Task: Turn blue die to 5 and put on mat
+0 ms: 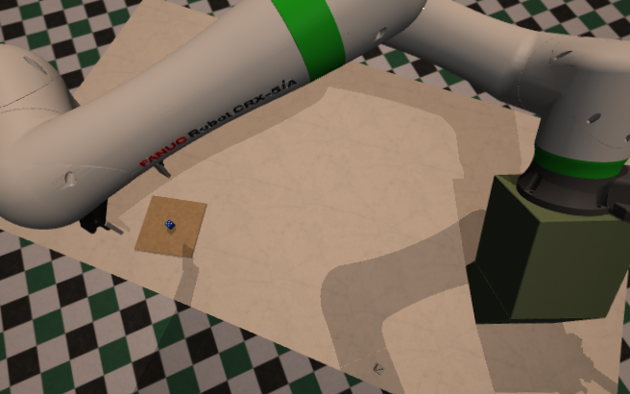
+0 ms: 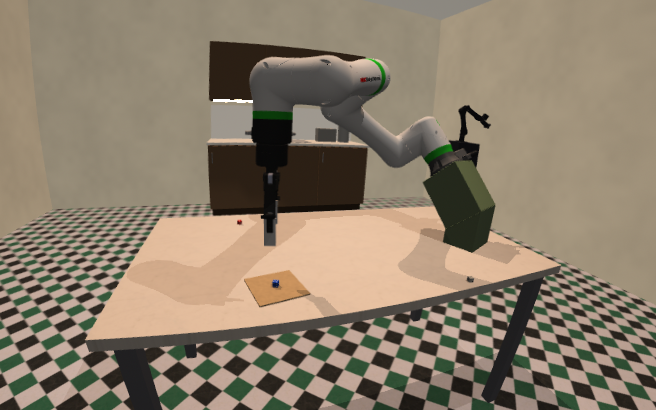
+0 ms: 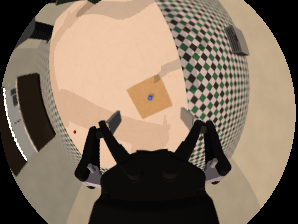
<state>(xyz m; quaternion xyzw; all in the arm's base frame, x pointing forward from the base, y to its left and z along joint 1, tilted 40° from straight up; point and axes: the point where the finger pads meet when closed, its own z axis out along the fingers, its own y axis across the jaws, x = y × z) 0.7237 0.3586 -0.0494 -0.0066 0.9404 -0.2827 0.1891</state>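
Already the blue die (image 1: 169, 224) sits flat near the middle of the mat (image 1: 187, 211), wholly inside its edges. Above the table (image 2: 350, 250), the gripper (image 3: 150, 120) hangs spread wide and empty, clear of the die; the die's top number is unreadable.

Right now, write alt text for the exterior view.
A small blue die sits on a square brown mat near the front edge of a pale wooden table. The white robot arm's open gripper hangs behind the mat, holding nothing.
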